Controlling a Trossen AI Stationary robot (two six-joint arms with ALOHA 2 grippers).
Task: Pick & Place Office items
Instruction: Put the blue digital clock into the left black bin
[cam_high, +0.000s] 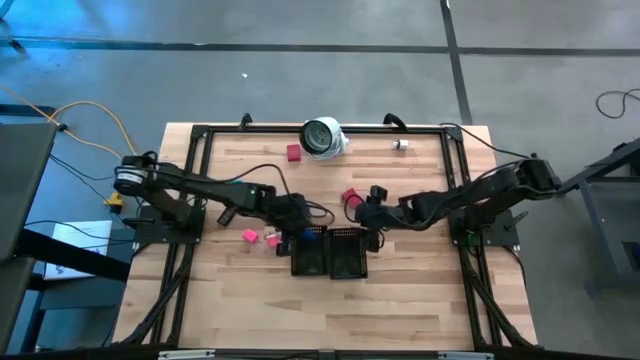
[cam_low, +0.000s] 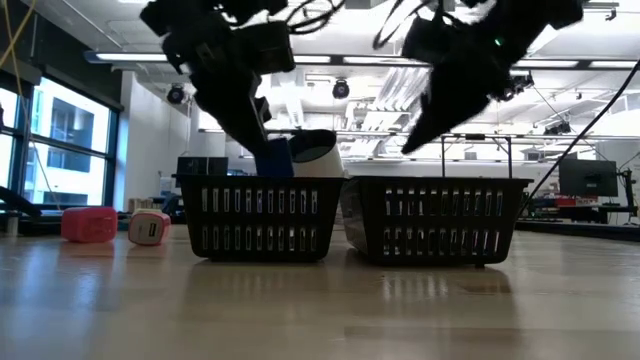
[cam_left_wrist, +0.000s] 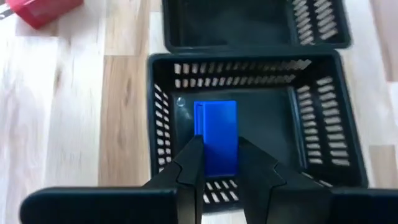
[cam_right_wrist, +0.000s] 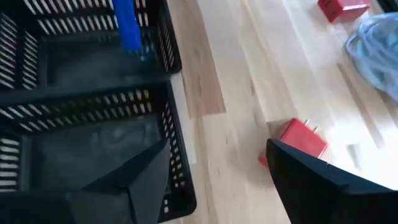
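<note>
Left gripper (cam_left_wrist: 217, 171) grips blue piece (cam_left_wrist: 216, 137) over wooden table (cam_left_wrist: 74, 124).

One camera looks straight down on my whole table (cam_high: 400, 290) from high above. Another sits at tabletop level, facing across to the room. My wrist cameras ride close, each looking down past my fingers. All four share the two black trays (cam_high: 329, 252).

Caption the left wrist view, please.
Left gripper shut on a flat blue plastic piece above a black mesh tray.
</note>
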